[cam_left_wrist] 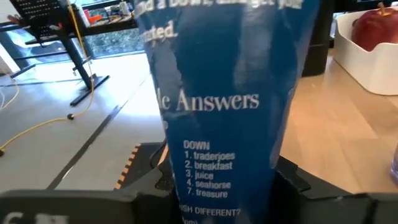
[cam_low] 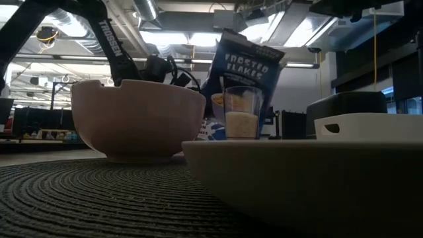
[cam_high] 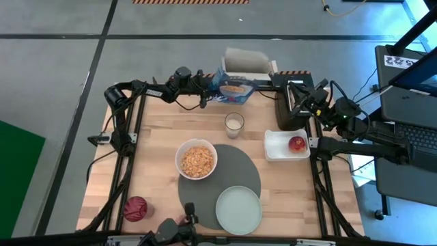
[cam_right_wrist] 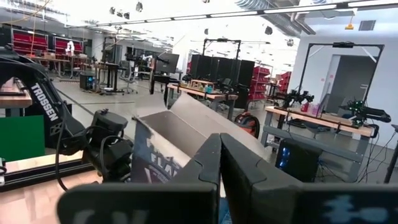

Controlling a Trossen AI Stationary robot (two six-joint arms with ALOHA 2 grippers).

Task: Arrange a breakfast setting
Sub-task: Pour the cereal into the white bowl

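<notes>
The tall blue cardboard cereal box (cam_high: 235, 85) stands at the far edge of the wooden desk (cam_high: 157, 130), right in front of the left hand (cam_high: 208, 92), whose fingers sit against the box's side; whether they are clamping it or letting go cannot be told. The box looks light, with thin, yielding walls and an open flap on top, so it would probably crush under a hard squeeze and tip easily; low on its narrow sides seems the safest place to take hold. Just beside it, nearer the desk's middle, stands the small glass of milk (cam_high: 234, 124), fragile and spillable, leaving little room that way. Beyond lie the white bowl (cam_high: 196, 160) of cereal, the round dark-grey mat (cam_high: 235, 167) and the pale-green plate (cam_high: 239, 209). The right hand (cam_high: 300, 96), fingers shut and empty, hovers over the black toaster (cam_high: 290, 113), near the box's other side.
</notes>
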